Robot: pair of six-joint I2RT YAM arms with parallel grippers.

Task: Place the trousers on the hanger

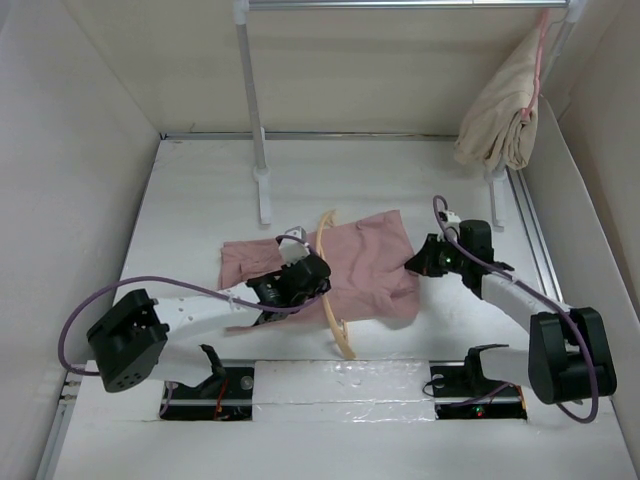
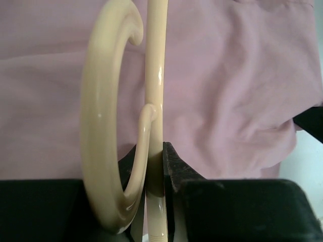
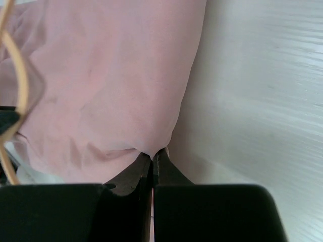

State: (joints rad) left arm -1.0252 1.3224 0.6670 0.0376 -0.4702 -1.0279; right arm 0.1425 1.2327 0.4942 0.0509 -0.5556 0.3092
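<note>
The dusty-pink trousers (image 1: 370,262) lie spread on the white table mid-scene. The cream hanger (image 1: 333,300) lies across them, running from far to near. My left gripper (image 1: 306,276) is shut on the hanger. In the left wrist view the jaws (image 2: 156,151) clamp the straight bar (image 2: 155,75), with the curved hook (image 2: 98,126) beside it and the trousers (image 2: 237,91) beneath. My right gripper (image 1: 418,262) is at the trousers' right edge. In the right wrist view it (image 3: 153,155) is shut, pinching a fold of the trousers (image 3: 111,75); the hanger (image 3: 22,75) shows at the left.
A clothes rack stands at the back, its left upright (image 1: 255,120) on a white foot. A beige garment (image 1: 500,110) hangs from the rail at the far right on a pinkish hanger. White walls enclose the table (image 1: 190,200) on three sides.
</note>
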